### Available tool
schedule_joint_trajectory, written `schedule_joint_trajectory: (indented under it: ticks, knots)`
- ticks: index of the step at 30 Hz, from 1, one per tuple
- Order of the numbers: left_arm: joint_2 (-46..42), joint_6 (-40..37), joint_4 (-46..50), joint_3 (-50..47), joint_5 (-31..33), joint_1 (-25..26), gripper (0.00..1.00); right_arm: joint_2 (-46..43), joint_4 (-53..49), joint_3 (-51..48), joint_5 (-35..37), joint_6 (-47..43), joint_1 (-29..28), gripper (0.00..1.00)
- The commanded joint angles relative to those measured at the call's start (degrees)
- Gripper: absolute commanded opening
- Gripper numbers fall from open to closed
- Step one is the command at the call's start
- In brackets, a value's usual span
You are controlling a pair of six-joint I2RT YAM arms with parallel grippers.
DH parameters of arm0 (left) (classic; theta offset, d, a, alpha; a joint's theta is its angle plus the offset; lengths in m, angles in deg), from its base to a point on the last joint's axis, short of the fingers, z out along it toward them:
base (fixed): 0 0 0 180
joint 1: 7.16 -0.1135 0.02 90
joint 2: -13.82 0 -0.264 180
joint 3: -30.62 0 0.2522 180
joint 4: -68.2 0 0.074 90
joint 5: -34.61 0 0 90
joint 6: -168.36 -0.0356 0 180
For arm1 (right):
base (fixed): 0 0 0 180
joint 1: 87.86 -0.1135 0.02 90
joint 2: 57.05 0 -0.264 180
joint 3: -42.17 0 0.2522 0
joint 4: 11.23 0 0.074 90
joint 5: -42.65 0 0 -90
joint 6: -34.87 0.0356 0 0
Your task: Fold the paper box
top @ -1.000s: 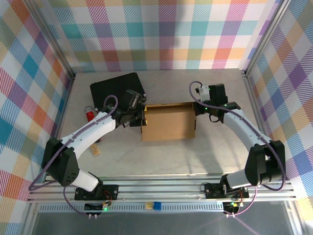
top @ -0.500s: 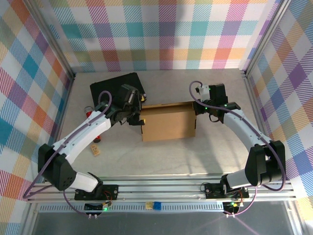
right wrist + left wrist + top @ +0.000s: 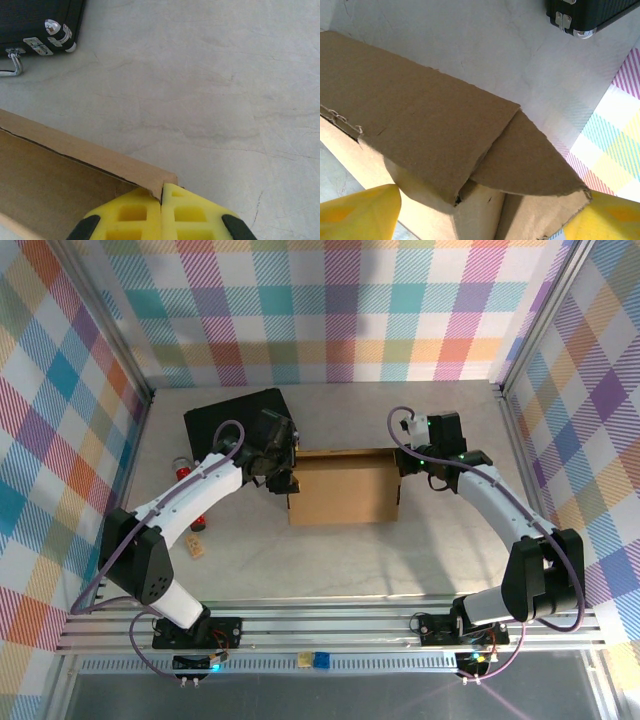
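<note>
The right hand (image 3: 161, 207) clenches the far right corner of the paper box (image 3: 345, 492); the left hand (image 3: 284, 478), released and spread wide, straddles its left end flap.

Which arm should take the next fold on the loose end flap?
Left. The left gripper hangs open astride the paper box's unfolded end flap; the right gripper is shut on its far corner, probably steadying it.
</note>
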Motion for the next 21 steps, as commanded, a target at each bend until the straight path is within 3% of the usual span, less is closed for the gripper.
schedule_joint_trajectory:
  ticks: [1,8,16,21]
  knots:
    - [-0.96,5.09,1.26,-0.04,0.64,0.64,0.75,-1.54,2.69,-0.61,-1.37,1.05,-0.48,0.00]
    - [-4.35,4.86,-1.47,-4.58,4.12,0.83,0.57,-1.86,6.12,-0.79,-2.28,3.00,-0.57,0.00]
    - [-5.52,4.92,-2.72,-6.78,4.46,1.22,0.55,-2.60,8.67,-2.60,-3.13,4.44,-1.32,0.00]
    - [-6.45,5.02,-3.86,-7.93,6.12,1.88,0.42,-4.04,10.00,-4.75,-3.82,4.79,-1.40,0.00]
